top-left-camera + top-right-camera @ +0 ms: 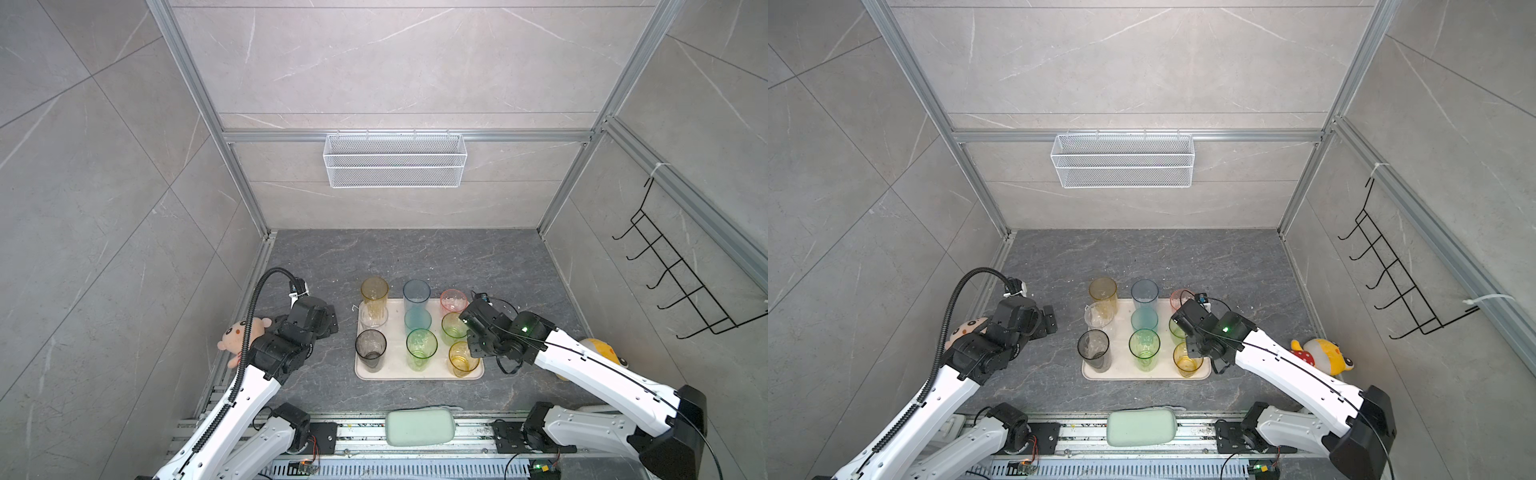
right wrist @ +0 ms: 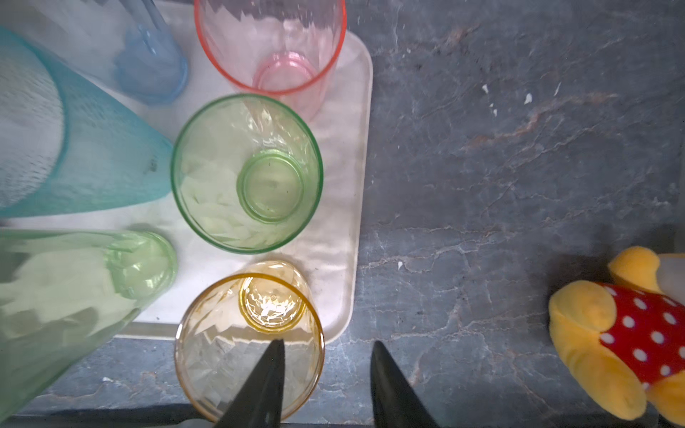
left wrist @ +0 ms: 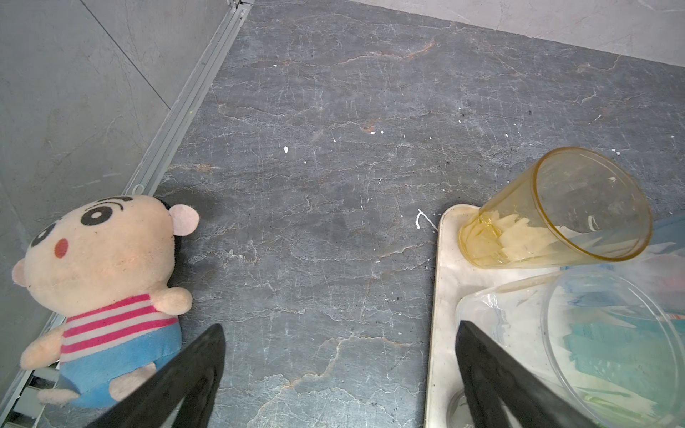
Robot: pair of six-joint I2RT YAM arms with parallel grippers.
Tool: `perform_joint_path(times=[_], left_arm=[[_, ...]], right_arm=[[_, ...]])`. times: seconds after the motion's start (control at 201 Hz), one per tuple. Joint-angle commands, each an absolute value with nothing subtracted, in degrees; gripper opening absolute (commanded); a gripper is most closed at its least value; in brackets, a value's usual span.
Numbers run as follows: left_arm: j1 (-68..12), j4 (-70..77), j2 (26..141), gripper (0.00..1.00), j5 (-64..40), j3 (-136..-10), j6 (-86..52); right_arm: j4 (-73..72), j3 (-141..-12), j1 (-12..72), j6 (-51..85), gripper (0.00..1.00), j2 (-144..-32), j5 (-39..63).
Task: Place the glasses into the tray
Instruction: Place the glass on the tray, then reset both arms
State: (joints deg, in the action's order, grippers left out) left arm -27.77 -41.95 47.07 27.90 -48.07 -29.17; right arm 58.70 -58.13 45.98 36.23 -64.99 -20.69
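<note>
The cream tray [image 1: 415,376] lies mid-table with several glasses upright in it: tall amber [image 1: 375,296], pale blue [image 1: 416,294], pink [image 1: 454,300], clear [image 1: 373,319], teal [image 1: 417,321], short green [image 1: 452,328], smoky grey [image 1: 370,350], tall green [image 1: 421,348] and short amber [image 1: 462,359]. My right gripper [image 2: 327,345] hangs open over the short amber glass [image 2: 248,344] at the tray's near right corner. One finger is inside its rim and the other outside, both clear of the wall. My left gripper [image 3: 341,327] stands wide open and empty over the table, left of the tray [image 3: 443,296].
A plush boy doll [image 1: 239,332] lies by the left wall. A yellow plush [image 1: 1323,353] lies right of the tray. A white mesh basket [image 1: 395,160] hangs on the back wall and a black hook rack [image 1: 681,266] on the right wall. A pale green pad [image 1: 419,427] sits on the front rail.
</note>
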Motion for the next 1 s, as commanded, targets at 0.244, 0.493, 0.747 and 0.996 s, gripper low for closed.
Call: perform_joint_path(times=[0.244,0.493,0.747,0.996], left_arm=[[-28.13,-38.04,47.79,0.97,29.26,-49.29,-30.67],[-28.12,-33.00,47.30,0.98,39.33,-48.45,-29.48],[-27.54,-16.87,45.79,1.00,49.37,-41.96,-21.02],[-21.58,-5.85,47.58,1.00,51.70,-36.27,-16.15]], right_arm=[[52.01,-66.00,46.20,28.87,0.62,-64.70,-33.08],[28.80,-58.99,45.57,15.59,0.74,-59.08,-42.70],[14.88,-53.00,36.86,10.75,0.89,-61.39,-47.80],[5.60,-44.39,21.52,14.16,0.99,-62.20,-40.03]])
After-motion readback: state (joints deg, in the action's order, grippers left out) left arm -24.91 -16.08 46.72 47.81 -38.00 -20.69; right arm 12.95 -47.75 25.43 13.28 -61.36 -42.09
